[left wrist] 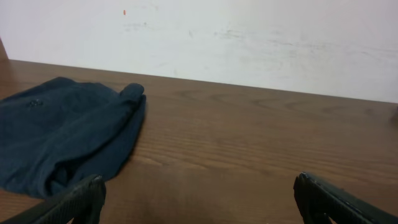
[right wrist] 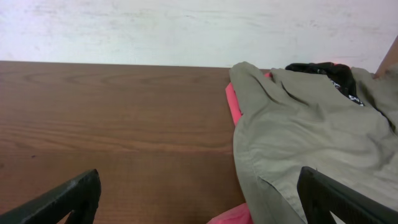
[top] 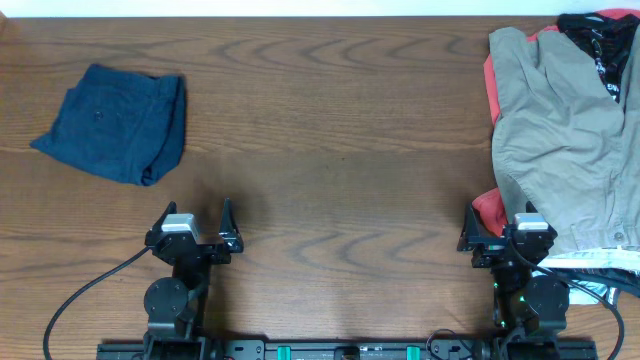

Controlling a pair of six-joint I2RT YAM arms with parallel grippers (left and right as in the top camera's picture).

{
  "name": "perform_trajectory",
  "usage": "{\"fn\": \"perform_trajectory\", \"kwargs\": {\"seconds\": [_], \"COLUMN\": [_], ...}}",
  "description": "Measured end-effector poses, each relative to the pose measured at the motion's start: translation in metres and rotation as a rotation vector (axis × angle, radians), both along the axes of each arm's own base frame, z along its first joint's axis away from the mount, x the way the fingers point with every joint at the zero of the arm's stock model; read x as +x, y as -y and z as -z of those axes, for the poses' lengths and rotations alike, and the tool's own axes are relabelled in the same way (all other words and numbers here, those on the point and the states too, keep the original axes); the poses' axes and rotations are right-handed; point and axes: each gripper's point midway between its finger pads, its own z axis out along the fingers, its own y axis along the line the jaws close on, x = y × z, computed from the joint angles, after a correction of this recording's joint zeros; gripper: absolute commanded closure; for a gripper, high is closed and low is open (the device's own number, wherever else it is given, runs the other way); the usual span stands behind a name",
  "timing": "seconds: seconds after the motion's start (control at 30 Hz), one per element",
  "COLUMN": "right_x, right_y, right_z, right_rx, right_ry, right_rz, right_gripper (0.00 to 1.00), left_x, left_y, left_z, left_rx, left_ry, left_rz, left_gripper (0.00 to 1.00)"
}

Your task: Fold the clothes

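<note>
A folded dark blue garment (top: 118, 122) lies at the far left of the wooden table (top: 330, 150); it also shows in the left wrist view (left wrist: 62, 137). A pile of unfolded clothes sits at the right: a khaki garment (top: 560, 130) on top, a red one (top: 489, 208) under it, a black one (top: 598, 35) at the back. The khaki garment (right wrist: 311, 137) fills the right of the right wrist view. My left gripper (top: 193, 222) is open and empty near the front edge. My right gripper (top: 500, 228) is open and empty, its fingers at the pile's front edge.
A white and grey cloth (top: 600, 268) pokes out under the pile at the front right. A white wall (left wrist: 249, 37) stands behind the table's far edge. Black cables (top: 80, 300) run from the arm bases at the front.
</note>
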Motion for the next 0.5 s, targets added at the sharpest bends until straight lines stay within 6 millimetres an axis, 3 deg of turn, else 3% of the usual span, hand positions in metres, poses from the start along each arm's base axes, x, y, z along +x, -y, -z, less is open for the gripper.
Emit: {"fn": "perform_trajectory", "kwargs": {"seconds": [0.5], "right_x": [0.0000], "right_y": [0.0000], "right_z": [0.0000], "right_rx": [0.000], "right_ry": [0.000], "right_rz": [0.000], "right_gripper": [0.01], "left_x": [0.0000], "left_y": [-0.0001], "left_z": [0.0000], "left_rx": [0.000], "left_ry": [0.000], "left_rz": [0.000], "left_gripper": [0.02]}}
